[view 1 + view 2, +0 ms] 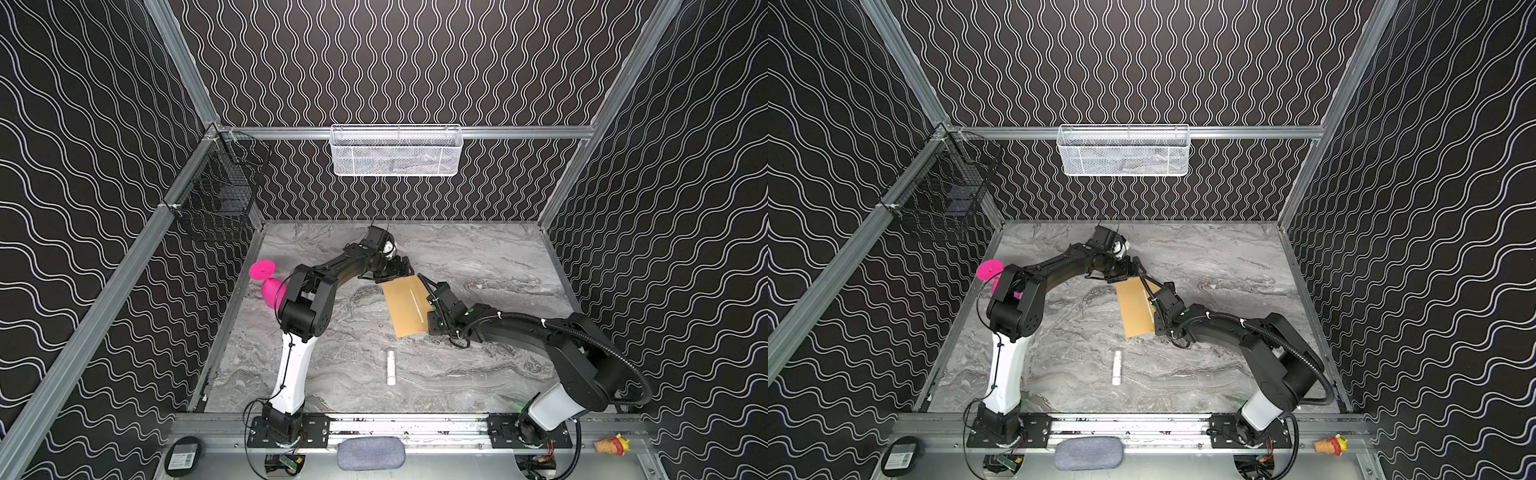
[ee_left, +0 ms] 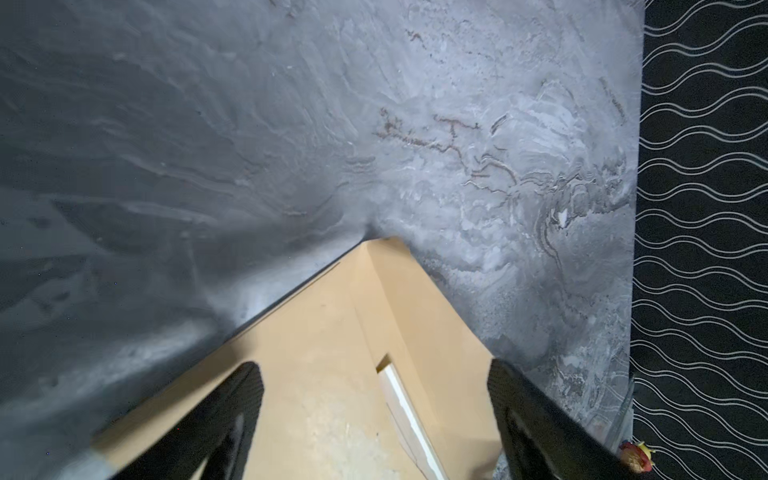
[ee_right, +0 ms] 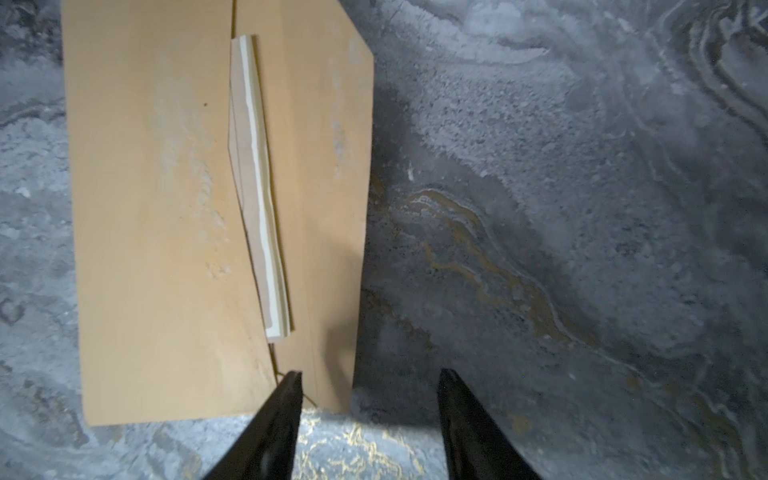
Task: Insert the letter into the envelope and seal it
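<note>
**Table** (image 1: 478, 365): grey marbled surface, both arms reaching to its middle.

**The envelope** (image 1: 401, 311): lies flat at mid-table with its long axis running near to far. The flap side is spread flat to the right and is not folded over.

**The letter** (image 1: 417, 306): sits inside the envelope. Only a narrow pale strip shows along the mouth line, clearest in the right wrist view (image 3: 259, 178).

**Left gripper** (image 2: 374, 368): is at the envelope's far end with its jaws wide, one finger to each side of the far corner. Nothing is held. Contact with the paper cannot be determined.

**Right gripper** (image 3: 370, 374): is over the envelope's right edge with its jaws moderately apart and empty. One fingertip (image 3: 293, 376) overlaps the near right corner.

**Other items:** a white tube (image 1: 390, 367) lies near of the envelope, apart from it. A pink goblet (image 1: 268, 286) lies at the left edge.
</note>
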`<state>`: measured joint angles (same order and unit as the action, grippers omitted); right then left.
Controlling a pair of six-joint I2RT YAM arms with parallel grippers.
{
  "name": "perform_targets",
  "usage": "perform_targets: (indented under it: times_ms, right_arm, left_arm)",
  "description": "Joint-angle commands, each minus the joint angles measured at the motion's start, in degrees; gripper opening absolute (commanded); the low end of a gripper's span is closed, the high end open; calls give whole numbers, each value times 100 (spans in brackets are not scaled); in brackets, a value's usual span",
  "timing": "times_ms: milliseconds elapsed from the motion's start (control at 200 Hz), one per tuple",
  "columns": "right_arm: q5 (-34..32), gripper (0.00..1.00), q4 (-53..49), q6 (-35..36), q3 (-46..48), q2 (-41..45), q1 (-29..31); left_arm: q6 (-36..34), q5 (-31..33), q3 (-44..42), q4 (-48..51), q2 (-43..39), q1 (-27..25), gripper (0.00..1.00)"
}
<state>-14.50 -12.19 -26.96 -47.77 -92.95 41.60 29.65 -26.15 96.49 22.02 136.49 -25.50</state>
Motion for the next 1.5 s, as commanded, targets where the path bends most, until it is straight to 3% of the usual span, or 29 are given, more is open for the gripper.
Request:
perform_targets:
  times_ms: [0,280,796,1496]
  right_arm:
    - [-138,56,142,-38,-33,-144,13]
    - [-472,60,6,40,-234,-386,-34]
    - [-370,60,110,338,-544,-710,-601]
    - [-152,61,94,586,-1518,-1353,-834]
  left_arm:
    - [-188,5,-49,92,3,40,89]
    - [-210,-19,-897,-120,-493,150,89]
    - [359,-301,-2924,-1197,-1536,135,89]
    - [819,-461,-4484,-2036,-2518,-162,89]
